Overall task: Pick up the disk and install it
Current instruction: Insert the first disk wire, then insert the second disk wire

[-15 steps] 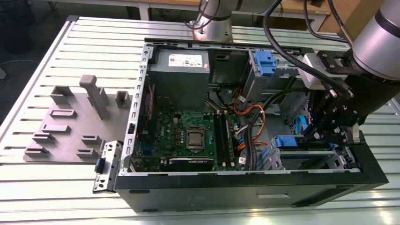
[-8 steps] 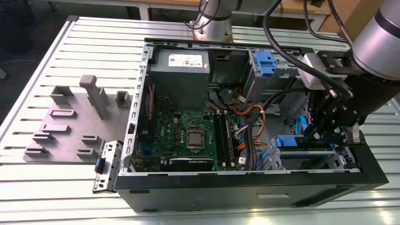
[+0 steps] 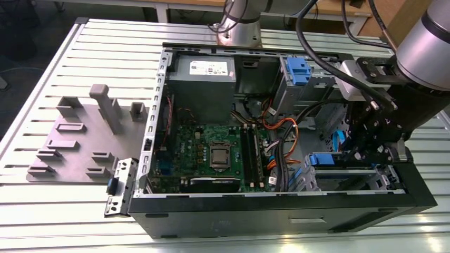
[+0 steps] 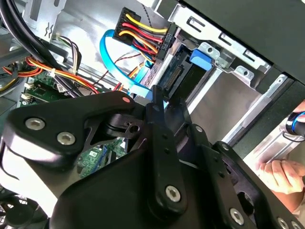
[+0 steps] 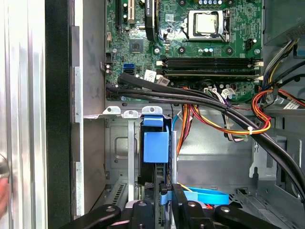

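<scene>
One black linkage tool (image 3: 359,155) down inside the open black computer case (image 3: 281,211), part open at the near edge of the flat silver disk (image 5: 156,143) in its blue plastic carrier. Disk standing on edge inside the grey metal drive bay (image 5: 131,157), beside orange and yellow cables (image 5: 228,129). Green motherboard (image 3: 211,147) just beyond. Case lying toward the slatted aluminium desk (image 3: 42,105) edge at the exterior view's right; grey fixture block (image 3: 84,137) near the opposite edge.

Exterior view looks down from high on the open computer case (image 3: 281,205); both wrist views peer closely inside.
</scene>
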You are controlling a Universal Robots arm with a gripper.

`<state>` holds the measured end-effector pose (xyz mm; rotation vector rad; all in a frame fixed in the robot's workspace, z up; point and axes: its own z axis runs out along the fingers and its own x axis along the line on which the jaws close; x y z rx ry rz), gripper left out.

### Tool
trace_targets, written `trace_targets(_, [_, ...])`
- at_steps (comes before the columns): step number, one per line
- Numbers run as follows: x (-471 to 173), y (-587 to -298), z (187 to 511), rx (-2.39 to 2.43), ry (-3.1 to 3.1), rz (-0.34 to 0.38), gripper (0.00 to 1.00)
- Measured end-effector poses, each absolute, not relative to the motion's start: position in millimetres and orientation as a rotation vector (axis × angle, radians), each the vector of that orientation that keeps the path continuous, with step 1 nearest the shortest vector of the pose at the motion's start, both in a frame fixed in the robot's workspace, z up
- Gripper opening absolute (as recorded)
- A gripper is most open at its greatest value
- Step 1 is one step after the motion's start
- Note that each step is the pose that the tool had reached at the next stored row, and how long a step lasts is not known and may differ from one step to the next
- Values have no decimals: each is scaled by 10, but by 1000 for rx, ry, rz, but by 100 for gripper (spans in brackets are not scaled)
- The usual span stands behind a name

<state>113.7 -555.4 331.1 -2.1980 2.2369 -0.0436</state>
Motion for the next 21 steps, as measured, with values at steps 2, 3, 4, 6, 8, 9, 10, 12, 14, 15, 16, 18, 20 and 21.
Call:
trace_targets(2, [1136, -5554, 3331, -2198, 2237, -44, 29])
trace_targets(3, [1136, -5554, 3347, -2198, 2237, -44, 29])
trace_targets(4, [1136, -5554, 3369, -2198, 2237, -44, 29])
trace_targets(6, [1136, -5554, 3426, -2198, 2237, -44, 29])
trace_targets(8, [1136, -5554, 3471, -2198, 2237, -44, 29])
trace_targets(9, [1136, -5554, 3490, -2198, 2237, -44, 29])
trace_targets(10, [1136, -5554, 3495, -2198, 2237, -43, 29])
trace_targets(12, [1147, -5554, 3495, -2198, 2237, -44, 29])
trace_targets(14, [1182, -5554, 3496, -2198, 2237, -44, 29])
trace_targets(15, [1205, -5554, 3495, -2198, 2237, -44, 29])
trace_targets(16, [1225, -5554, 3495, -2198, 2237, -44, 29])
trace_targets(18, [1246, -5553, 3495, -2198, 2237, -44, 29])
trace_targets(20, [1246, -5553, 3495, -2198, 2237, -44, 29])
trace_targets(21, [1256, -5554, 3496, -2198, 2237, -44, 29])
